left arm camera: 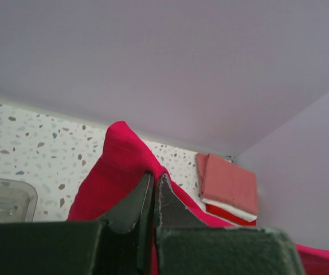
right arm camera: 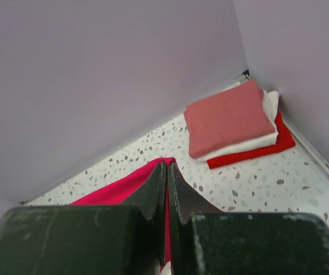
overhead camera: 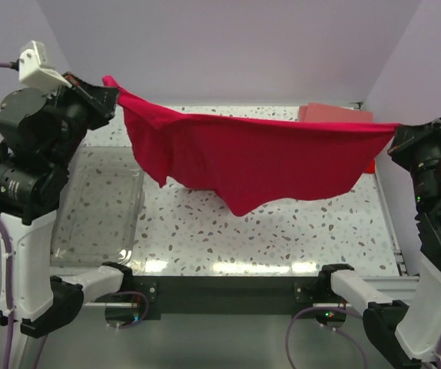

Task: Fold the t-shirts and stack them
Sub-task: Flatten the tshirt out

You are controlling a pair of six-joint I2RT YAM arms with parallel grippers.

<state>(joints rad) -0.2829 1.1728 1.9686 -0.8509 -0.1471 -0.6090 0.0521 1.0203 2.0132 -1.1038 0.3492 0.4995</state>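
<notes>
The crimson-red t-shirt (overhead camera: pixel 251 157) hangs stretched in the air between my two grippers, its lower edge sagging above the table. My left gripper (overhead camera: pixel 111 91) is shut on its left corner; in the left wrist view the cloth (left arm camera: pixel 110 172) is pinched between the shut jaws of that gripper (left arm camera: pixel 155 179). My right gripper (overhead camera: pixel 396 132) is shut on its right corner; in the right wrist view the cloth (right arm camera: pixel 124 189) is caught in that gripper (right arm camera: pixel 167 167). A folded stack lies at the back right: salmon-pink t-shirt (right arm camera: pixel 227 117) on top, white t-shirt (right arm camera: pixel 270 103), red t-shirt (right arm camera: pixel 282 140) at the bottom.
A clear plastic bin (overhead camera: pixel 101 211) stands on the left of the speckled table (overhead camera: pixel 228 238). Lilac walls close the back and sides. A metal rail (overhead camera: pixel 393 231) runs along the table's right edge.
</notes>
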